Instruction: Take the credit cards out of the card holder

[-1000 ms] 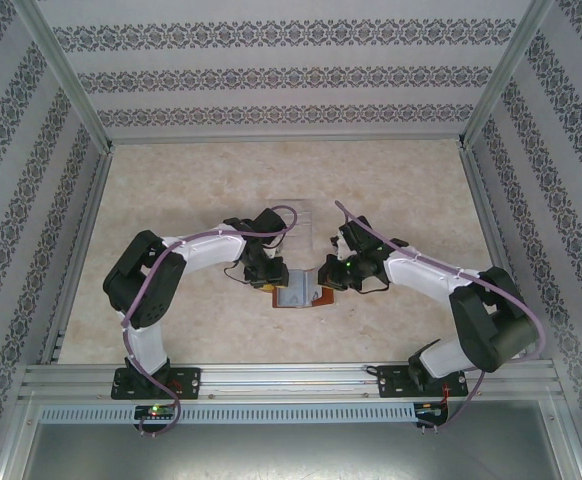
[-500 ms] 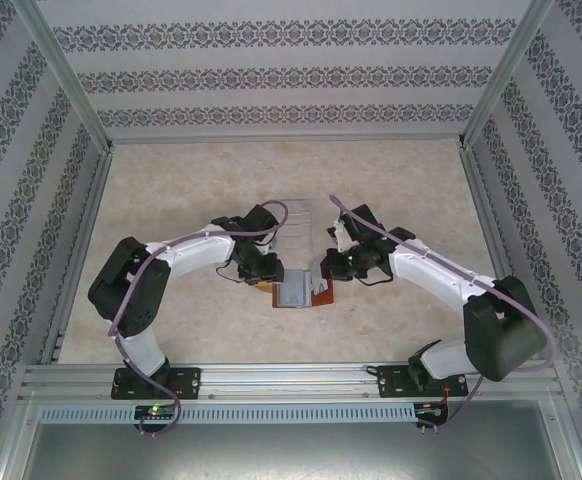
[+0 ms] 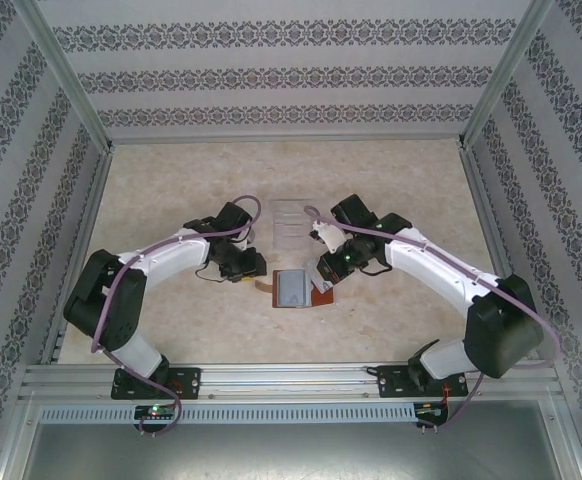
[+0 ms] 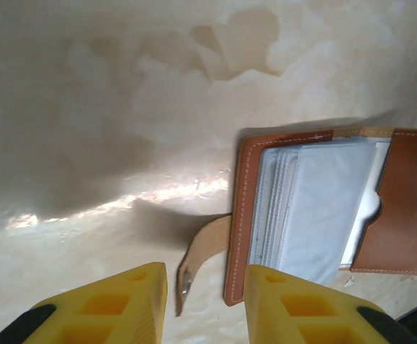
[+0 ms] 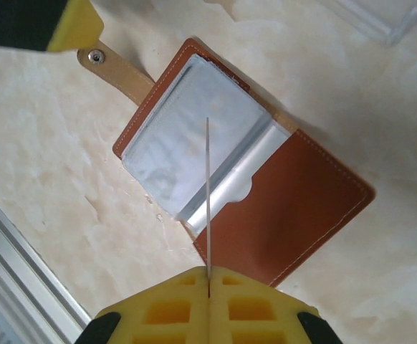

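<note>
Your right pincer [image 5: 208,276] pinched tight on thin credit card [image 5: 208,201], edge-on over open card holder [image 5: 294,208] lying flat on bench [image 5: 44,179]. Your left pincer [image 4: 205,276] partly open, empty, over tab strap [image 4: 203,247].

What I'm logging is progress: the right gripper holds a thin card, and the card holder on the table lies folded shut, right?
Not quite. The right wrist view shows the card holder lying open, sleeves exposed; the right gripper does hold a thin card.
</note>
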Motion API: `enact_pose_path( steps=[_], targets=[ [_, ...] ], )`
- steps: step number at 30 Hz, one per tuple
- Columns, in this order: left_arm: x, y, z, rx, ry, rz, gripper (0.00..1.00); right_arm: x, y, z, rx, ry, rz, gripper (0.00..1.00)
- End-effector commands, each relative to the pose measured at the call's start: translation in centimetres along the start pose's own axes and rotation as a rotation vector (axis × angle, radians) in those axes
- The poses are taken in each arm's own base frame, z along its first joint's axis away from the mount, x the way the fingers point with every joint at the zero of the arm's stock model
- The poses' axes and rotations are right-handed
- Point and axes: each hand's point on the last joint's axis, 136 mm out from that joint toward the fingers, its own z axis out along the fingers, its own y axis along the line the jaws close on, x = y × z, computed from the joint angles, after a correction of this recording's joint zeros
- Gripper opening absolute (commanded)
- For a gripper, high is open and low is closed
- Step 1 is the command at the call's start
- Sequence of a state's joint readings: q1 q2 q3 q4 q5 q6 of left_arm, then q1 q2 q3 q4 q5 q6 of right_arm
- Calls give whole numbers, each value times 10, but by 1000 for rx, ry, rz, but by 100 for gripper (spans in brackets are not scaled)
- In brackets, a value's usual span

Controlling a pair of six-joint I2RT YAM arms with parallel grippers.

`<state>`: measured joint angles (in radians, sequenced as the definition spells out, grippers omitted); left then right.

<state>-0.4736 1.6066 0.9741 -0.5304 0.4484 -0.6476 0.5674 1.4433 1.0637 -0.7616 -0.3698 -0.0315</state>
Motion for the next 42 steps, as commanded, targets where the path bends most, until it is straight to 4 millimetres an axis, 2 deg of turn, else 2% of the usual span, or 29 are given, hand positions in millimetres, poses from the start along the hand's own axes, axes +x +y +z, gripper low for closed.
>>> enact_pose_path(
  steps=[1, 4, 10, 16, 24, 28, 42],
  targets=[
    [-4, 2, -12, 43, -27, -2, 34, 7, -8, -1, 46, 103, -206, 0],
    [-4, 10, -18, 50, -37, -19, 34, 1, -14, -2, 73, 147, -298, 0],
    [-2, 20, -28, 72, -57, -44, 34, -11, -8, -1, 61, 193, -589, 0],
    [-1, 28, -34, 92, -85, -76, 35, -33, -12, -2, 64, 241, -724, 0],
    [6, 37, -38, 85, -96, -104, 36, -68, -14, 0, 37, 259, -800, 0],
    [9, 41, -40, 80, -105, -119, 36, -86, -21, 4, 42, 272, -806, 0],
    [16, 45, -46, 62, -105, -142, 37, -131, -38, 18, 3, 293, -838, 0]
  ],
)
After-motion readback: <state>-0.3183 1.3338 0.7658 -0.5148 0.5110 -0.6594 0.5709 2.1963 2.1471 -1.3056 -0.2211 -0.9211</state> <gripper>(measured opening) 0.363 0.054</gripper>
